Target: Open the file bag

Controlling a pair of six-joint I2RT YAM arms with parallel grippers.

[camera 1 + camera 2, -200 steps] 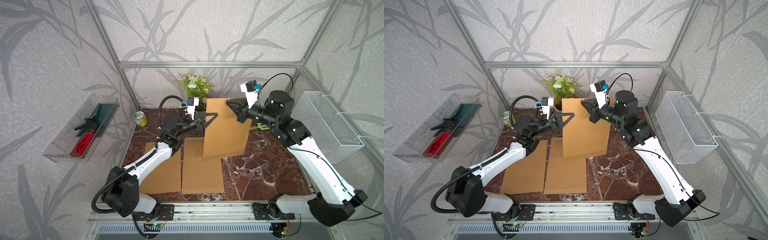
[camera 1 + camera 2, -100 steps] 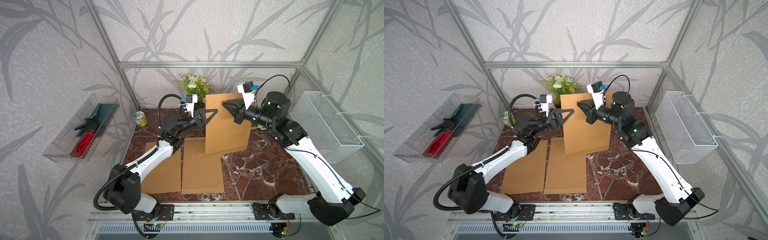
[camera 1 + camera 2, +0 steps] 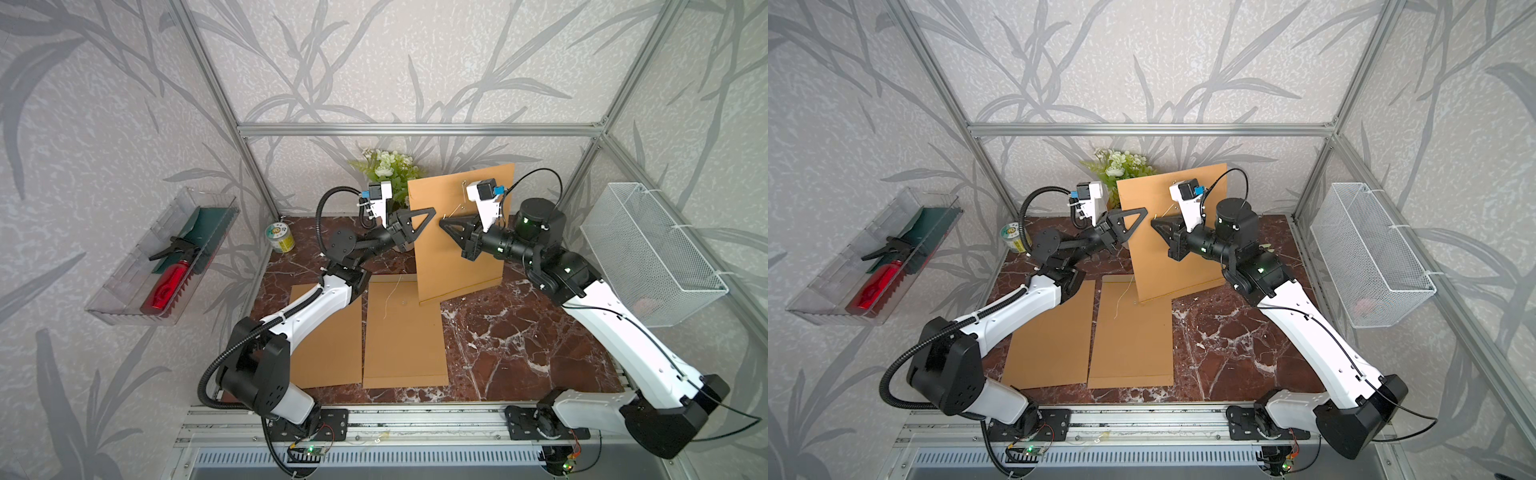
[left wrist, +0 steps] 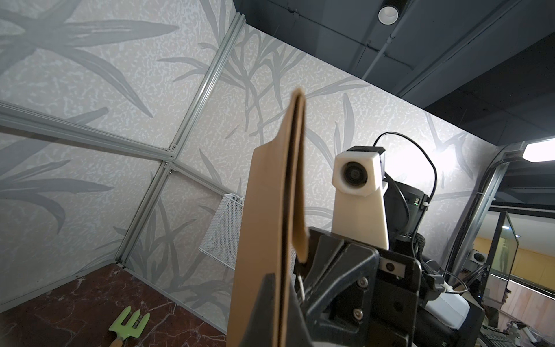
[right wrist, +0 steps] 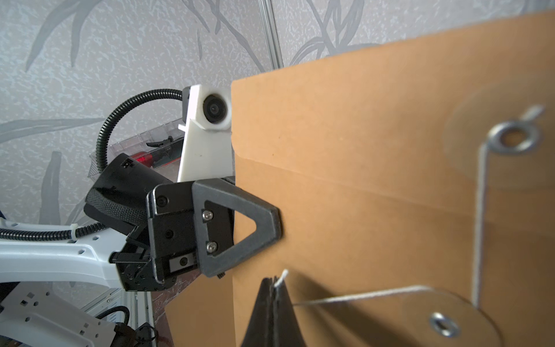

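The file bag (image 3: 461, 249) (image 3: 1167, 253) is a brown kraft envelope that is held upright in the air, its lower edge well above the marble. My left gripper (image 3: 432, 212) (image 3: 1144, 210) is shut on the bag's left edge; in the left wrist view the bag (image 4: 270, 225) runs edge-on between the jaws of that gripper (image 4: 280, 288). My right gripper (image 3: 441, 222) (image 5: 271, 281) is shut on the end of the white closure string (image 5: 345, 297). The string runs to two metal eyelets (image 5: 513, 139) on the bag's face (image 5: 360, 210). The flap lies folded down.
Two more brown envelopes (image 3: 405, 332) (image 3: 328, 345) lie flat at the front of the marble table. A flower pot (image 3: 386, 166) and a small can (image 3: 279, 237) stand at the back. A wire basket (image 3: 648, 249) hangs right, a clear tray (image 3: 166, 257) left. A green fork (image 4: 129, 323) lies behind.
The left gripper has lifted the file bag higher. The right gripper has shifted slightly left and down across the bag's face with the string in its jaws.
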